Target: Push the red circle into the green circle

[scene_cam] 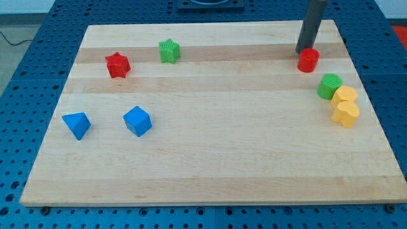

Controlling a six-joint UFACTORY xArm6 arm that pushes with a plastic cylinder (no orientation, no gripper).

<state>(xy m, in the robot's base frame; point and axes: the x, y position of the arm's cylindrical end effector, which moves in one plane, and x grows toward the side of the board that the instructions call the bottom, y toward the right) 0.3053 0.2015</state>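
The red circle (pixel 308 60) sits near the view's top right of the wooden board. The green circle (pixel 329 86) lies a short way below and to the right of it, with a gap between them. My tip (pixel 303 51) is at the red circle's upper left edge, touching or almost touching it. The dark rod rises from there out of the view's top.
Two yellow blocks (pixel 346 96) (pixel 346 114) sit right below the green circle, touching it, near the board's right edge (pixel 375 114). A green star (pixel 169 51) and red star (pixel 117 65) lie at top left. Two blue blocks (pixel 77 124) (pixel 137 121) lie at left.
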